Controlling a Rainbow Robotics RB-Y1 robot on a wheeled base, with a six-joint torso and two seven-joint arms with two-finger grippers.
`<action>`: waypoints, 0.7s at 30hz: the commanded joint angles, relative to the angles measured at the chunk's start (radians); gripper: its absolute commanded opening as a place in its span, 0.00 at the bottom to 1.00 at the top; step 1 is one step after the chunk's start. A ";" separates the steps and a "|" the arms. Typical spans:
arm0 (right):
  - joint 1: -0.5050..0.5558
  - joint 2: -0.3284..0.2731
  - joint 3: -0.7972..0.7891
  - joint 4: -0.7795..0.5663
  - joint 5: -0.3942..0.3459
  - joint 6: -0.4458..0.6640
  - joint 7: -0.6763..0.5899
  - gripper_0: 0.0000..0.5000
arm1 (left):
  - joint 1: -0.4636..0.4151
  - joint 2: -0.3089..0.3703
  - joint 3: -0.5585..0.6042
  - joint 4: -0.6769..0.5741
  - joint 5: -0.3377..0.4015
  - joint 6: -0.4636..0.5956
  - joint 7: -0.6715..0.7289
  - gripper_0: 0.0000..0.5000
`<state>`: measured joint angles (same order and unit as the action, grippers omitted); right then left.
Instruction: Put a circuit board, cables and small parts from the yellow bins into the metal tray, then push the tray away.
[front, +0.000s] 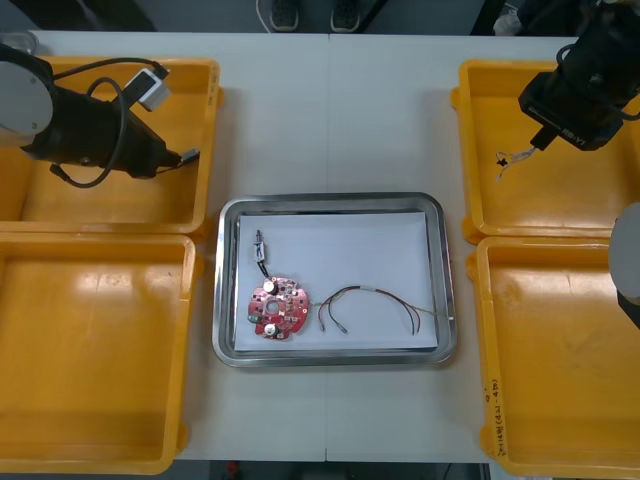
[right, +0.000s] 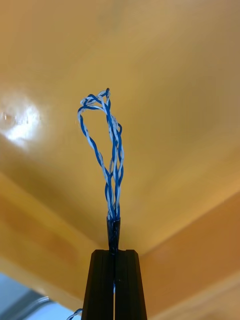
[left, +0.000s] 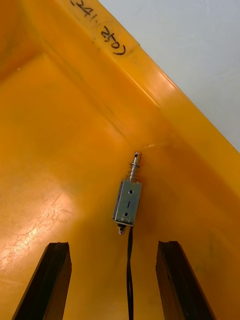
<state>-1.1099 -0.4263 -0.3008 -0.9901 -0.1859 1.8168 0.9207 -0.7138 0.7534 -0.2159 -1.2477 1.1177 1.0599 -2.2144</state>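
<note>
My right gripper (front: 537, 142) hangs over the far right yellow bin (front: 470, 150), shut on a twisted blue and white cable (front: 512, 158). In the right wrist view the cable (right: 112, 160) loops out past the closed fingers (right: 102, 280), above the bin floor. My left gripper (front: 186, 157) is inside the far left yellow bin (front: 205, 110). It stands open (left: 114, 246) just short of a small metal part (left: 128, 200) with a black cable, which lies on the bin floor. The metal tray (front: 447, 290), white inside, holds a round red circuit board (front: 273, 306), a red and yellow cable (front: 372, 298) and a small metal part (front: 259, 247).
Two more yellow bins sit at the near left (front: 100, 350) and near right (front: 560, 360). Bare table runs between the bins and beyond the tray. The far left bin's wall (left: 165, 95) rises close behind the small metal part.
</note>
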 joint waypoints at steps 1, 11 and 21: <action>0.002 -0.046 -0.047 -0.119 0.006 0.103 0.079 0.00 | 0.008 -0.042 -0.005 0.010 -0.030 -0.028 -0.033 1.00; 0.105 -0.068 -0.005 -0.401 -0.063 0.103 0.124 0.00 | 0.007 -0.077 -0.003 0.034 -0.058 -0.061 -0.039 1.00; 0.177 -0.104 0.037 -0.610 -0.239 0.103 0.156 0.00 | 0.007 -0.106 -0.005 0.070 -0.079 -0.110 -0.053 1.00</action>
<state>-0.9583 -0.4747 -0.3118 -1.5011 -0.3757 1.9132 1.0372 -0.7127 0.6677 -0.2160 -1.1829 1.0519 0.9776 -2.2144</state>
